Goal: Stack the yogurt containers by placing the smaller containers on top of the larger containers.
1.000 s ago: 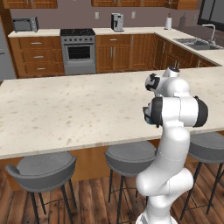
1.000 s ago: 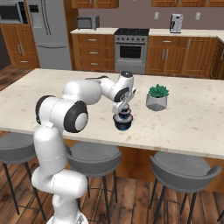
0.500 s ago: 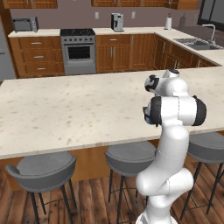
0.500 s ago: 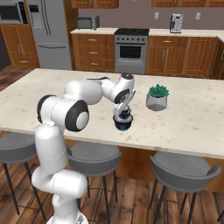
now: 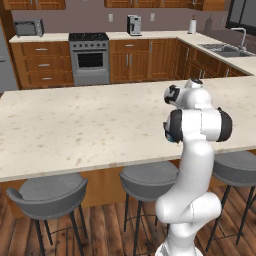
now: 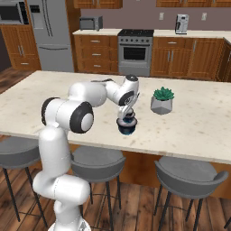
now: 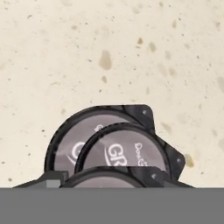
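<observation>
The three round dark navy-black yogurt cups with pale printed lids stand as one column (image 6: 127, 127) on the pale speckled stone desk (image 6: 189, 131), close to its front edge above the grey stools. In the hand view their lids overlap like fanned coins: the widest cup (image 7: 65, 144) is lowest and furthest from the camera, the mid-sized cup (image 7: 131, 153) sits on it, and a third lid (image 7: 113, 177) shows nearest, cut by the lower edge. That one is probably the tiniest cup, looming large only because it is so near the hand. The order makes sense for the task: each broader lid gives the narrower, tapering base above it a flat seat. The offset between lids looks like an effect of the tilted camera rather than a crooked pile, though that cannot be settled from here. The white arm's two-finger gripper (image 6: 126, 115) points straight down at the column, directly over it and right at the top cup, with the cup lying between where the fingers should be. Whether the jaws are clamped on that cup or already slack beside it cannot be told; the contact itself is hidden. A green potted plant in a grey faceted pot (image 6: 161, 100) stands well apart on the desk, on the column's far side from the arm, out of the way.
</observation>
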